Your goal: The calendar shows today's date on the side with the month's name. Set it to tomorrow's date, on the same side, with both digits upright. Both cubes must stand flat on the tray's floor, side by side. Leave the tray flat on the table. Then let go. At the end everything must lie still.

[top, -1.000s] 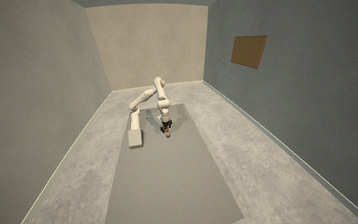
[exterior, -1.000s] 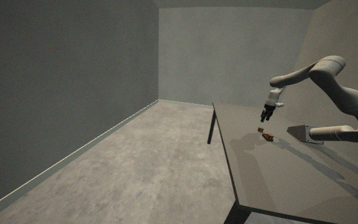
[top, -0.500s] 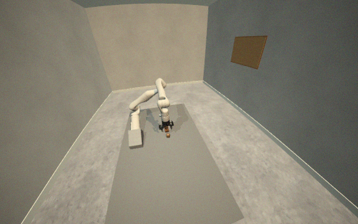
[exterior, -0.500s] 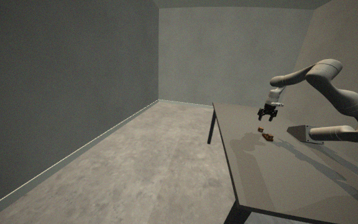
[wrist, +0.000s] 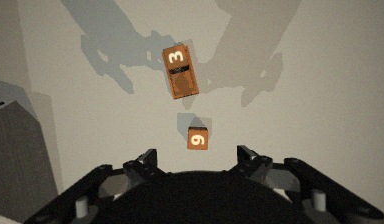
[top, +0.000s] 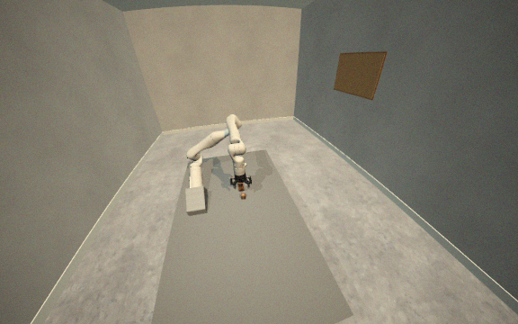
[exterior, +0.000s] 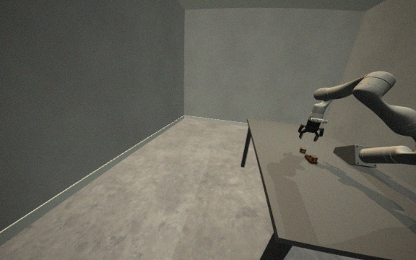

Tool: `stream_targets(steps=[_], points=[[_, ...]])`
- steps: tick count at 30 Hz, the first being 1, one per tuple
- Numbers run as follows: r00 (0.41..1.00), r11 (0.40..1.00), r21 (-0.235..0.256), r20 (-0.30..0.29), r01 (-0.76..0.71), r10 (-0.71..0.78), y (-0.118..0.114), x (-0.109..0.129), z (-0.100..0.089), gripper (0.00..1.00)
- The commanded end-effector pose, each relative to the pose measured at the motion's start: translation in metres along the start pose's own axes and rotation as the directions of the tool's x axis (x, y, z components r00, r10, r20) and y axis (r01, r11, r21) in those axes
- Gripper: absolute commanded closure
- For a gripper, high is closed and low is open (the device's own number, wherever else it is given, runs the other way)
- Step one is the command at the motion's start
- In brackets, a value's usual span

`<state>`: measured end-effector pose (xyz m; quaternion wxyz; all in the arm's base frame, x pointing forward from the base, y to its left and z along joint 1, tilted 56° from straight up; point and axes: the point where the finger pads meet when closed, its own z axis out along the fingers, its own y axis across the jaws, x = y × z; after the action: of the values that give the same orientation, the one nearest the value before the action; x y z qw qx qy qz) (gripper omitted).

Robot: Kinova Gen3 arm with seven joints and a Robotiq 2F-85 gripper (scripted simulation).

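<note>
In the wrist view an orange wooden tray [wrist: 180, 72] lies on the table. One cube with a 3 on top [wrist: 176, 56] sits in the tray's far end; its other slot looks empty. A second cube [wrist: 197, 138] stands alone on the table, apart from the tray, with a digit on top that reads as 6 or 9. My gripper [wrist: 196, 156] hangs above the table, open and empty, its fingertips just short of the loose cube. The gripper [exterior: 311, 134] also shows above the loose cube [exterior: 302, 149] and tray [exterior: 309, 160] in the exterior view, and small in the top view [top: 240, 182].
The arm's grey base block [top: 195, 200] stands on the table to the left of the tray. The table's near edge and a leg [exterior: 245, 148] show in the exterior view. A brown board [top: 360, 74] hangs on the right wall.
</note>
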<state>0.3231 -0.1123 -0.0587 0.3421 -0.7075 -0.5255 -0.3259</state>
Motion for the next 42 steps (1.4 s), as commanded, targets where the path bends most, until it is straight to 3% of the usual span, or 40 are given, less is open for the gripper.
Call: stream_targets(steps=[1,15,16,42], points=[[1.000,1.000,0.002,0.003,-0.028,0.028,0.0005,0.0004,-0.0001,0.00],[0.997,0.997,0.000,0.004,-0.083,0.083,0.0012,0.0006,-0.0009,0.00],[0.997,0.997,0.000,0.004,-0.083,0.083,0.0012,0.0006,-0.0009,0.52],[0.997,0.997,0.000,0.004,-0.083,0.083,0.0012,0.0006,-0.0009,0.52]])
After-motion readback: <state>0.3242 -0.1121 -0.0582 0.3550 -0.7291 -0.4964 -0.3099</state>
